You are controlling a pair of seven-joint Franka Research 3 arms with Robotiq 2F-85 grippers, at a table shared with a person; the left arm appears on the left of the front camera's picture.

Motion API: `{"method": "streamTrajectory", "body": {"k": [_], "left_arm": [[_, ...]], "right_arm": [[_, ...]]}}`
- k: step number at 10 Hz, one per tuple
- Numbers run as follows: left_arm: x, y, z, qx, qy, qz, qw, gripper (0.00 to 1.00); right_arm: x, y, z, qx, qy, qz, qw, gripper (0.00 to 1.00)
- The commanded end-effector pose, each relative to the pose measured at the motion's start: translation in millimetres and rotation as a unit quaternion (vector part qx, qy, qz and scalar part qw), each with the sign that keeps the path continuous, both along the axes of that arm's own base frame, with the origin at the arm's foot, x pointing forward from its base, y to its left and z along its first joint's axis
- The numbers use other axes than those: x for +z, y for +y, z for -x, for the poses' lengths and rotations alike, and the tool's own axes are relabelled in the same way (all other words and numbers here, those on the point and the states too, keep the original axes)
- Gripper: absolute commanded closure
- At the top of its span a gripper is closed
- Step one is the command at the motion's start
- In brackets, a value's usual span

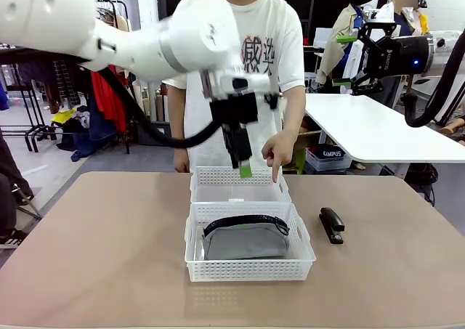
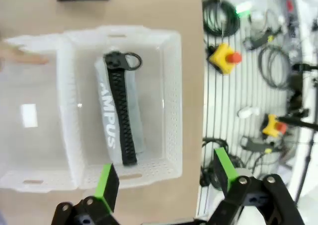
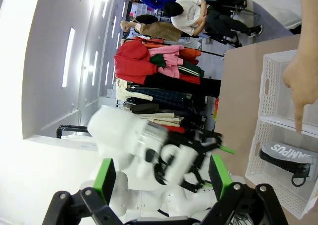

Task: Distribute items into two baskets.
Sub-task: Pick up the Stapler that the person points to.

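Nearest to the camera stands the near basket (image 1: 247, 269), and the grey pouch (image 1: 245, 240) lies inside it, with its black zipper running left to right along the long side of the basket. Directly behind it and touching it is the far basket (image 1: 218, 176), which holds nothing except a small white label (image 1: 235, 200) on its bottom; I cannot read any print on this label. The left gripper (image 1: 243, 165) hangs above the near basket. In the left wrist view its fingers stand wide apart and nothing is between them. A little to the right, the person's hand (image 1: 280, 149) points one finger down at the right rim of the far basket. I take this as a sign that the next item should go there. That item is the black stapler (image 1: 331, 224). It lies on the table (image 1: 109, 249) just beside the right wall of the near basket, not touching it, and its long axis runs from the robot's side toward the person. From the left gripper it lies to the right and farther from the robot. The right gripper (image 1: 345, 60) is raised high and well apart on the far right, fully spread and holding nothing, so I judge that the left gripper is nearer to the stapler. As for writing, the pouch shows white letters "AMPUS" in both wrist views, and a box (image 1: 325, 157) on the floor behind the table reads "CAMPUS".
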State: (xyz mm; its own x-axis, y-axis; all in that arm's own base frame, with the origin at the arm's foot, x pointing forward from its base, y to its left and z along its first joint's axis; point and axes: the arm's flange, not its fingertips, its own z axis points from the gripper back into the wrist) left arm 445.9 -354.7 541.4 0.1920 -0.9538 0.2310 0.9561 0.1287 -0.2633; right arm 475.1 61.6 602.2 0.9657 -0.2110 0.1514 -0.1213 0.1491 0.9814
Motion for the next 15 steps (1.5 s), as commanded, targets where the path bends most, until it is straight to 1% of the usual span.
{"method": "streamTrajectory", "body": {"k": [1,2,3,4,5,6,7,8,12,13,14,15], "left_arm": [[23.6,36.2,-3.8,0.133,-0.001,0.028,0.991,0.0],[35.7,57.9,-9.5,0.196,0.015,0.029,0.98,0.0],[45.9,79.9,-16.1,0.24,0.035,0.037,0.969,0.0],[53.0,99.2,-14.9,0.254,0.061,0.051,0.964,0.0],[58.4,118.0,-21.7,0.278,0.077,0.048,0.956,0.0],[60.6,129.3,-25.8,0.3,0.072,0.059,0.949,0.0],[60.3,130.3,-27.0,0.308,0.047,0.043,0.949,0.0],[62.6,126.3,-33.6,0.281,0.062,0.041,0.957,0.0],[61.6,126.7,-32.7,0.285,0.062,0.041,0.955,0.0],[67.3,145.2,-43.0,0.331,0.169,0.082,0.925,0.0],[76.9,173.0,-49.4,0.361,0.274,0.15,0.879,0.0],[84.6,200.2,-56.2,0.383,0.319,0.189,0.846,0.0]], "right_arm": [[0.5,0.3,0.4,0.001,-0.005,0.0,1.0,0.0],[0.5,0.3,0.4,0.001,-0.005,0.0,1.0,0.0],[0.5,0.3,0.4,0.001,-0.005,0.0,1.0,0.0],[0.5,0.3,0.4,0.001,-0.005,0.0,1.0,0.0],[0.5,0.3,0.4,0.001,-0.005,0.0,1.0,0.0],[0.5,0.3,0.4,0.001,-0.005,0.0,1.0,0.0],[0.5,0.3,0.4,0.001,-0.005,0.0,1.0,0.0],[0.5,0.3,0.4,0.001,-0.005,0.0,1.0,0.0],[0.5,0.3,0.4,0.001,-0.005,0.0,1.0,0.0],[0.5,0.3,0.4,0.001,-0.005,0.0,1.0,0.0],[0.5,0.3,0.4,0.001,-0.005,0.0,1.0,0.0],[0.5,0.3,0.4,0.001,-0.005,0.0,1.0,0.0]]}}
